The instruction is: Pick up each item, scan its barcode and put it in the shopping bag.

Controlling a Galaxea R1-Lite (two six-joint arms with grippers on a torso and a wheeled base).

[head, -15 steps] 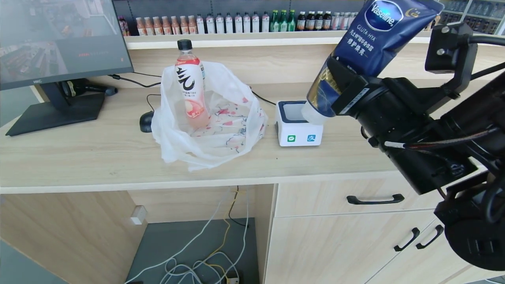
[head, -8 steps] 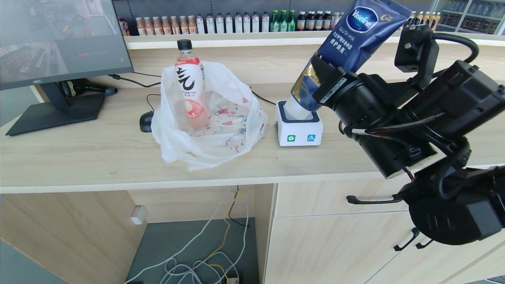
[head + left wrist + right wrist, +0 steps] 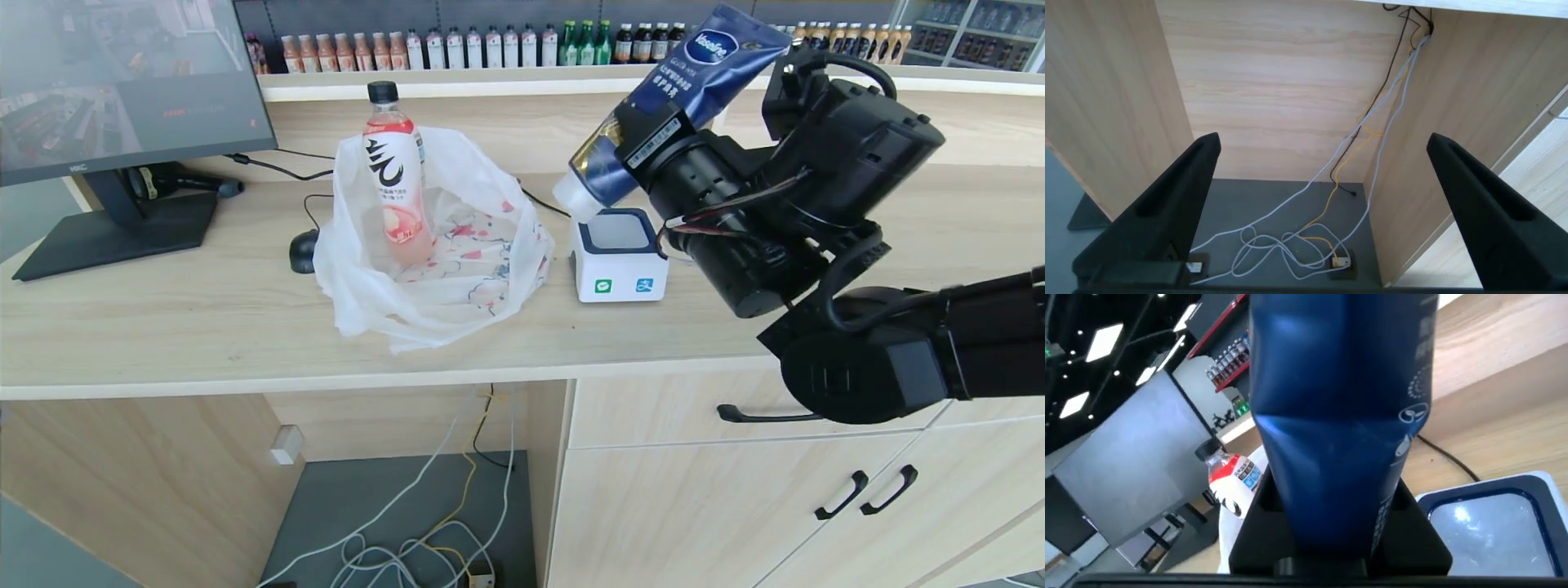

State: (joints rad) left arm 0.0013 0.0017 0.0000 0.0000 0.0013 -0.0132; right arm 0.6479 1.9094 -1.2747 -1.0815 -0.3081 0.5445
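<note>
Right gripper: fingers are clamping tight on a blue lotion tube, gripping its lower body just above the cap.
Lotion tube: is tilting, white cap pointing down, flat crimped end pointing up and away; the cap is hanging just above the far left corner of the barcode scanner, apart from it.
Barcode scanner: is sitting on the counter, window facing up, just beside the shopping bag.
Shopping bag: is lying open with a pink drink bottle standing upright inside.
Left gripper: fingers are spreading wide with nothing between them, facing the cables under the counter.
Surroundings: monitor and mouse are sitting on the counter left of the bag.
</note>
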